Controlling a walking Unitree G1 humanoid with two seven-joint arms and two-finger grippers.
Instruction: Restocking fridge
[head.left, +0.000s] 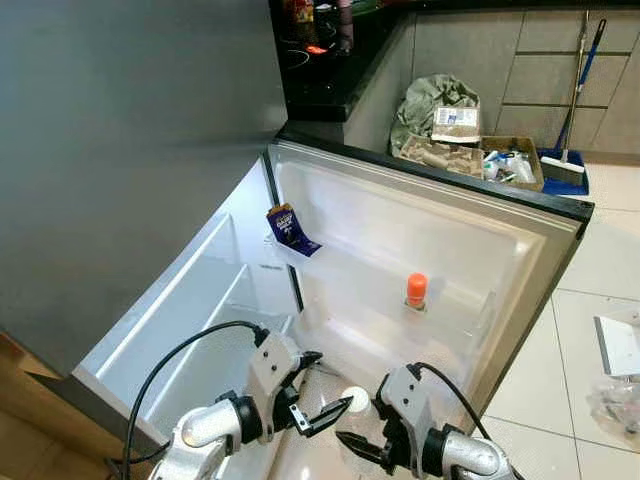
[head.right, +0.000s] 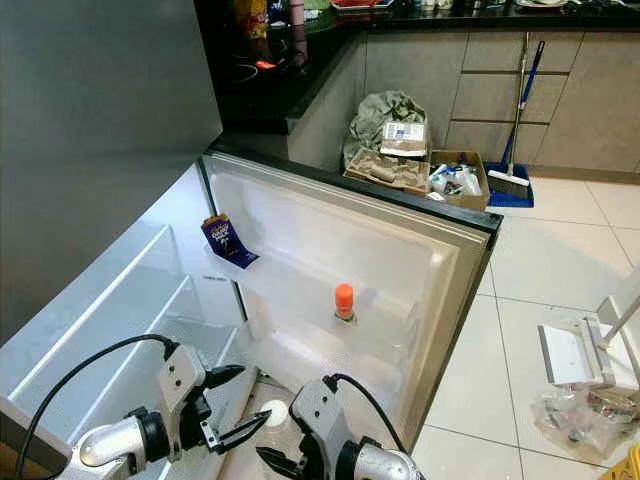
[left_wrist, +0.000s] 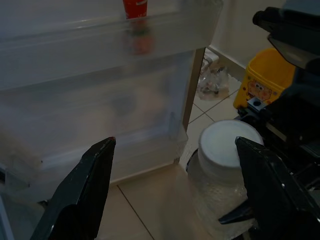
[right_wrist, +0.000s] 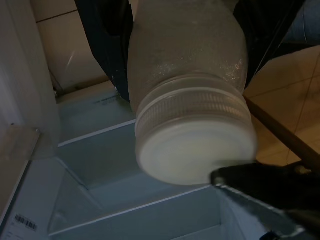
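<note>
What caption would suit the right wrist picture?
Right gripper holds a frosted white-lidded jar above the open fridge's shelves.

Broom (head.left: 578, 90) against cabinets; cardboard box (head.left: 516, 165) of clutter on floor; yellow bucket (left_wrist: 265, 82) nearby.
</note>
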